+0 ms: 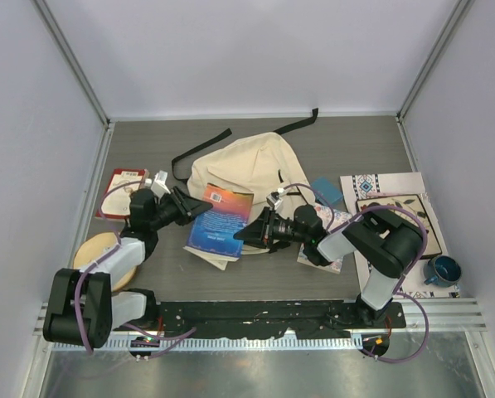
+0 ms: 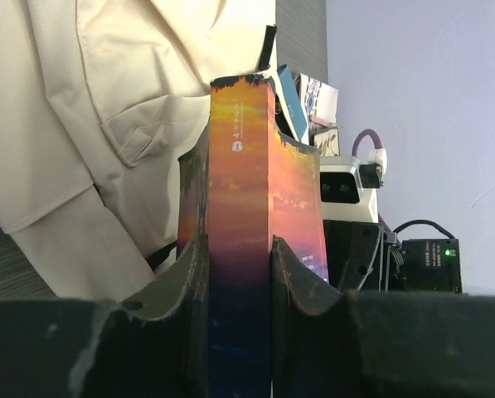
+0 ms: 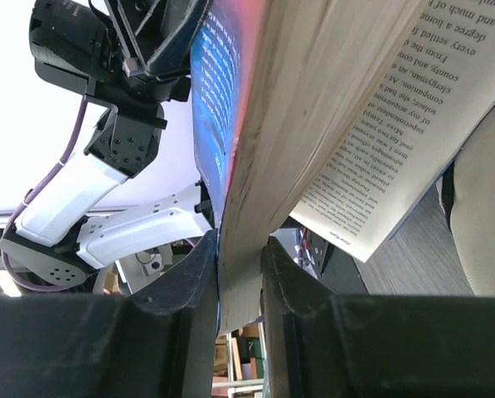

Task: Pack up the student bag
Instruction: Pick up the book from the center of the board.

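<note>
Top external view: the student bag is seen lying slack at mid-tabletop. At its near edge a book is clamped by the left hand and right hand. Its splayed pages could be creased against the limp fabric. Bare room is left behind the bag.

The book overlaps the student bag's near edge, left tool on its left side, right tool on its right.
</note>
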Robot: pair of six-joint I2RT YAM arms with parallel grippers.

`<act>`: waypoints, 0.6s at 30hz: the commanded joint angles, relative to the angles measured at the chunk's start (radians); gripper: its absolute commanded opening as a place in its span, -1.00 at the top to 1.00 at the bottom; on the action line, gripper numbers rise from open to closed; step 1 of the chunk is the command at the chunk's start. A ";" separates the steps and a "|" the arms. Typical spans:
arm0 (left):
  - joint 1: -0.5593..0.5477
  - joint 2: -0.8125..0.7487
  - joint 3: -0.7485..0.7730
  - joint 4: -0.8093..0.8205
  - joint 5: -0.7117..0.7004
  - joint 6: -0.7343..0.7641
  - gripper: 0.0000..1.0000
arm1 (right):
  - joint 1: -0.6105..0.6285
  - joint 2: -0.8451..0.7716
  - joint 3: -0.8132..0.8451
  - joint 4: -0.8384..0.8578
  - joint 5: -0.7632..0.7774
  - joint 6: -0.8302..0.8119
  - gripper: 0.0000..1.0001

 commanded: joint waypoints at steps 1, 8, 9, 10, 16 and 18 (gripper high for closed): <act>-0.029 -0.065 0.085 -0.069 0.087 0.033 1.00 | 0.021 -0.045 0.041 0.172 0.048 -0.032 0.50; -0.029 -0.343 0.299 -0.537 -0.235 0.216 1.00 | 0.019 -0.397 0.065 -0.653 0.374 -0.368 -0.59; -0.027 -0.366 0.324 -0.568 -0.263 0.230 1.00 | 0.019 -0.475 0.087 -0.714 0.406 -0.394 -0.61; -0.029 -0.383 0.344 -0.609 -0.304 0.234 1.00 | 0.019 -0.513 0.095 -0.763 0.431 -0.422 -0.62; -0.029 -0.380 0.428 -0.524 -0.335 0.137 1.00 | 0.074 -0.548 0.130 -0.763 0.392 -0.337 -0.64; -0.030 -0.347 0.450 -0.453 -0.351 0.106 1.00 | 0.149 -0.499 0.134 -0.634 0.407 -0.236 -0.65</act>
